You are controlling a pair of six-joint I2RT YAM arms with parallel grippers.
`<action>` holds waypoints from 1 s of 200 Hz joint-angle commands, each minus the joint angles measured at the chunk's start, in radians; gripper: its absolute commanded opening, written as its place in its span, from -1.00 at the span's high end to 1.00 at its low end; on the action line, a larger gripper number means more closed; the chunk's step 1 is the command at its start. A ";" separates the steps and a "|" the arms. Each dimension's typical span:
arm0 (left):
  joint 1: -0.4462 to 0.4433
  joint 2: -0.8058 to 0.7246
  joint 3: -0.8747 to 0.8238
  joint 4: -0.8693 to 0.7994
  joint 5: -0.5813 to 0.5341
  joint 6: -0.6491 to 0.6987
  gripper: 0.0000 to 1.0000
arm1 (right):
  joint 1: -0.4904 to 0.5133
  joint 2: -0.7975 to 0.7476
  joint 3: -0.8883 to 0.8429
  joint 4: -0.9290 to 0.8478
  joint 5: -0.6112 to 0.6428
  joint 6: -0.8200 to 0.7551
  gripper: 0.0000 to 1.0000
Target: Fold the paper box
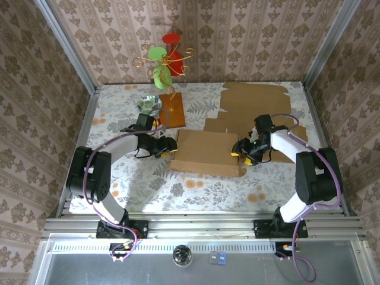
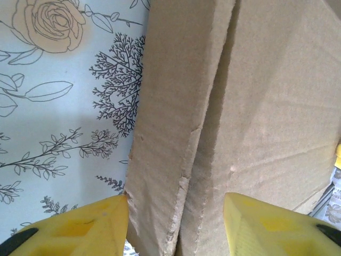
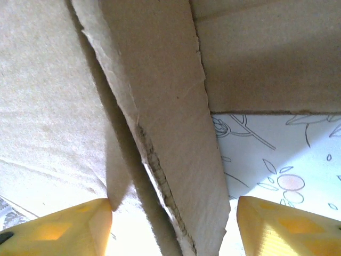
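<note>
Cardboard paper box (image 1: 205,153), brown, half-folded, lies on the floral counter (image 1: 119,175) directly between the two claws. More of its flat sheet spreads beyond the right claw, toward the back wall.

Left claw (image 1: 172,146): at the box's left edge, pointing in at it. Left wrist view: jaws partway apart, straddling an upright flap (image 2: 160,160). One yellow finger (image 2: 80,229) touches the flap's torn edge, while the other lies over the next panel, apart from the flap. Medium opening, no clamp visible.

Right claw (image 1: 237,149): at the box's right edge, facing the left claw across the box. Right wrist view: jaws partway apart around a slanted flap (image 3: 170,133). One finger (image 3: 53,229) sits at the flap's shadowed side, just beside it. The other finger (image 3: 287,229) stands apart from the flap, with bare counter showing between them. Not gripping.

Beyond the left claw is an orange wooden base (image 1: 173,110) carrying a wire ornament (image 1: 163,59) with green and red discs. A small round shiny object (image 1: 149,104) sits just beside the base.
</note>
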 commanded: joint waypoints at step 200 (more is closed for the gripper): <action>-0.034 0.035 -0.047 0.061 0.007 -0.002 0.59 | -0.005 0.020 0.010 -0.003 -0.013 -0.103 0.00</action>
